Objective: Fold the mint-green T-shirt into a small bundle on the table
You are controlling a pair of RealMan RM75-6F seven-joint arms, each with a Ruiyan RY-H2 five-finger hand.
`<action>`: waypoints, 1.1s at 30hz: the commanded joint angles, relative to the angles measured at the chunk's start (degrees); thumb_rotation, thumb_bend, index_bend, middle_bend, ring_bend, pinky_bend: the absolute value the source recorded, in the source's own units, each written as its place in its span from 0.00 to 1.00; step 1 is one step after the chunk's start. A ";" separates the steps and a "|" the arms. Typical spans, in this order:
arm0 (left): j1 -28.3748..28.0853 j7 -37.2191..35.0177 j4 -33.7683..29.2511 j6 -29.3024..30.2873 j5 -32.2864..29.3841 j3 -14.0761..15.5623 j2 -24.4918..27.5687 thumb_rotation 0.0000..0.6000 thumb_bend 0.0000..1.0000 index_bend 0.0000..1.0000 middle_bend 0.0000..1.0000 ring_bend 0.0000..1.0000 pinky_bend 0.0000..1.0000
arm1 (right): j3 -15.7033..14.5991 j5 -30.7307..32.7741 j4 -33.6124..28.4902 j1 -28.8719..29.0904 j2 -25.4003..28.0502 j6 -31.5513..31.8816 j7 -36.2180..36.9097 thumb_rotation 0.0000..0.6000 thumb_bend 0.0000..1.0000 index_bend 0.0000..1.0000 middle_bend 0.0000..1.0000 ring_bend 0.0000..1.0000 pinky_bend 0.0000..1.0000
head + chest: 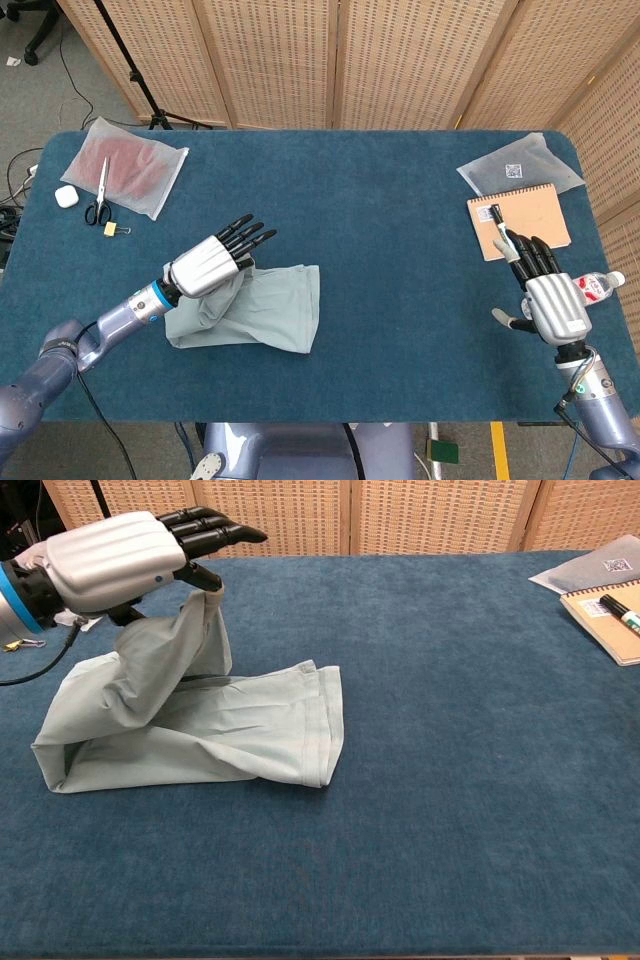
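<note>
The mint-green T-shirt (270, 308) (240, 730) lies as a long folded strip left of the table's middle. My left hand (212, 262) (125, 555) holds the shirt's left end pinched under its fingers, lifted above the cloth and carried over the strip, so that end hangs in a loop from the hand. My right hand (550, 300) hovers near the table's right edge with fingers spread and nothing in it; the chest view does not show it.
A clear bag with something red (130, 165), scissors (100, 190) and a small white case (66, 196) lie at the back left. A notebook with a marker (518, 220) (610, 615), a grey bag (518, 165) and a water bottle (592, 290) sit at the right.
</note>
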 commanded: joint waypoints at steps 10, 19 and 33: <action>-2.94 2.81 -0.52 -5.32 -0.23 -0.66 -3.93 1.00 0.49 0.77 0.00 0.00 0.00 | 0.10 0.07 0.06 -0.05 0.25 0.01 0.62 1.00 0.00 0.00 0.00 0.00 0.04; -4.04 4.46 0.54 -8.14 -0.16 -0.39 -7.41 1.00 0.49 0.77 0.00 0.00 0.00 | 0.13 0.02 0.01 -0.15 0.55 0.12 1.25 1.00 0.00 0.00 0.00 0.00 0.04; -3.39 7.45 0.48 -9.93 -3.97 -3.44 -10.48 1.00 0.18 0.00 0.00 0.00 0.00 | 0.18 0.04 -0.12 -0.30 0.92 0.26 1.83 1.00 0.00 0.00 0.00 0.00 0.04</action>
